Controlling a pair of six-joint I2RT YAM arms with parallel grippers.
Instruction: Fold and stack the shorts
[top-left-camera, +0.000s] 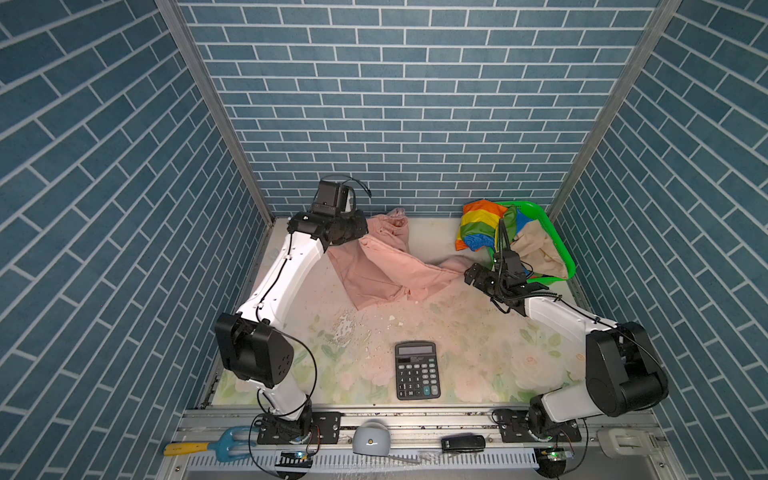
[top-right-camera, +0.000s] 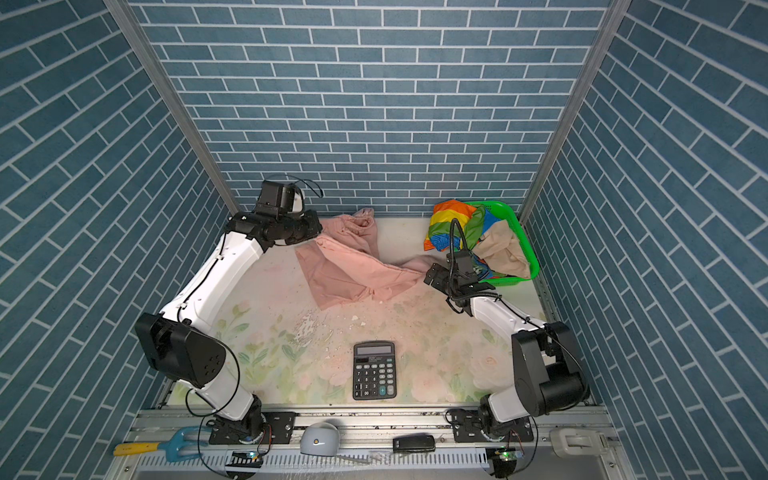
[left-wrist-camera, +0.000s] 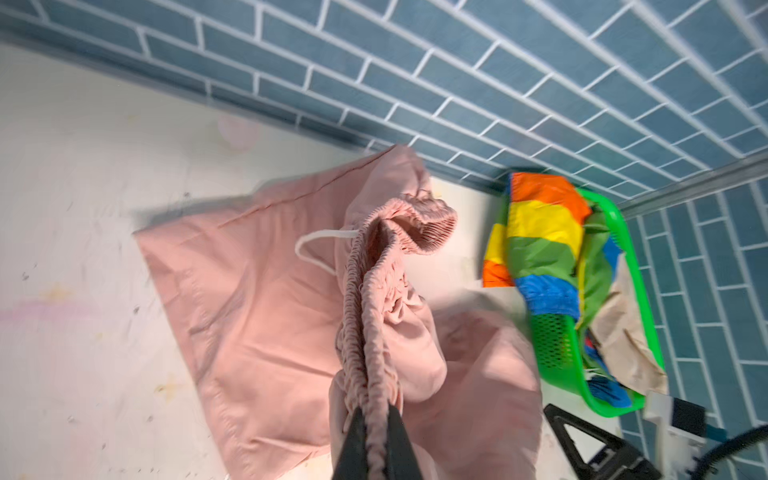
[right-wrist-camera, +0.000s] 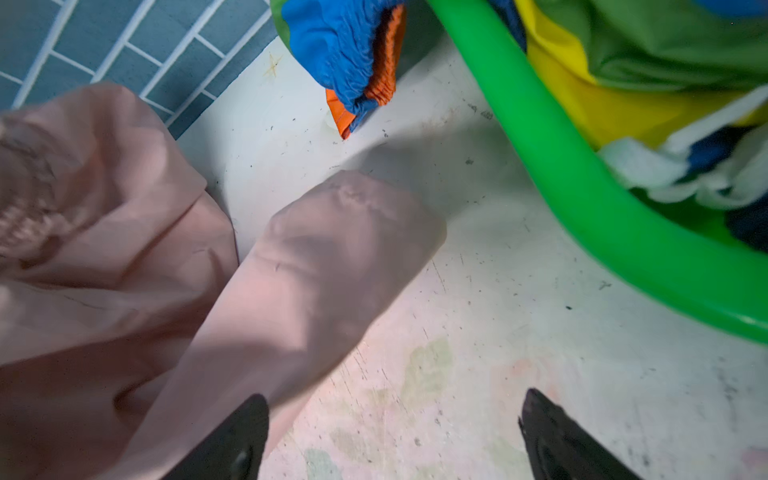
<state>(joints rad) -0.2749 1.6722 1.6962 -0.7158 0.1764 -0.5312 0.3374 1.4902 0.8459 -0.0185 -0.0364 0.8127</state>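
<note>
Pink shorts (left-wrist-camera: 257, 291) — gathered waistband clenched in the left jaws; the right jaws gape, released, beside a pink leg — green basket (right-wrist-camera: 582, 199) just beyond.

You are looking at a robot test cell in a lab, not a home. The three walls (top-left-camera: 399, 104) are flat panels printed with blue brick, joined at bare aluminium posts (top-left-camera: 214, 112). The table (top-left-camera: 478, 332) wears a floral sheet, flaked and stained. The left arm base (top-left-camera: 286, 428) and right arm base (top-left-camera: 536, 430) are bolted to an aluminium rail (top-left-camera: 415, 419) at the front edge, with loose cables, a slotted cable duct (top-left-camera: 415, 459) and a small circuit board (top-left-camera: 552, 456) showing a green light. The props are household odds: pink shorts (top-left-camera: 374, 274), a green basket (top-left-camera: 567, 258), a calculator (top-left-camera: 417, 370) and a hand fork (top-left-camera: 208, 446) on the front ledge.
</note>
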